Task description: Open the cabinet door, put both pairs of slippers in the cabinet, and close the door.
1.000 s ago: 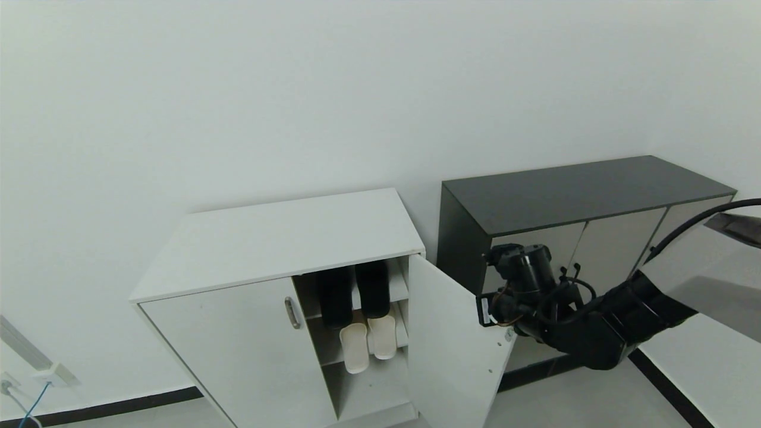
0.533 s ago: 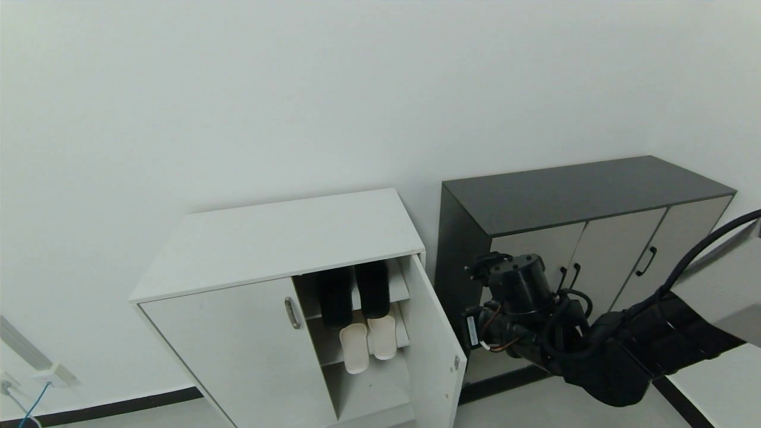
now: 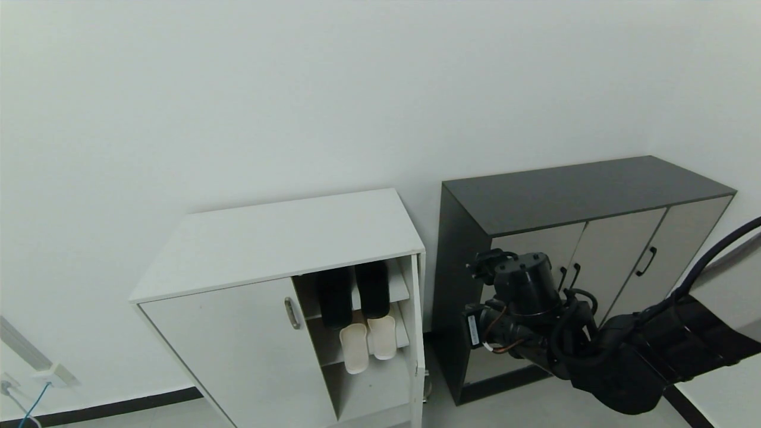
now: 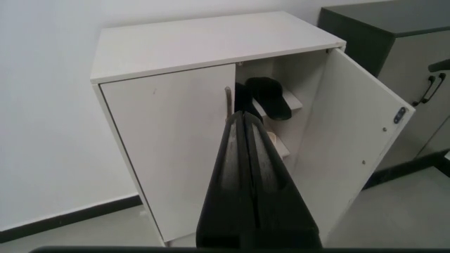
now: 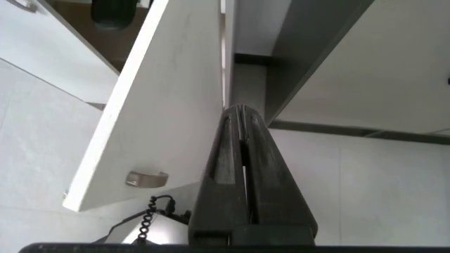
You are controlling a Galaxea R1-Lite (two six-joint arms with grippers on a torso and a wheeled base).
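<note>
White wall behind; the white cabinet (image 3: 279, 244) has its right door (image 4: 358, 140) standing open, with black slippers (image 3: 354, 291) on the upper shelf and white slippers (image 3: 368, 342) below. The right end effector (image 5: 241, 112), pressed together and empty, is just beside the door's outer face. The left end effector (image 4: 239, 116) is likewise pressed together.

I count two cabinets: one white wooden cabinet (image 3: 285, 238) and one dark grey cabinet (image 3: 582, 190). The white one holds two black slippers (image 3: 336, 300) and two cream slippers (image 3: 355, 348).
</note>
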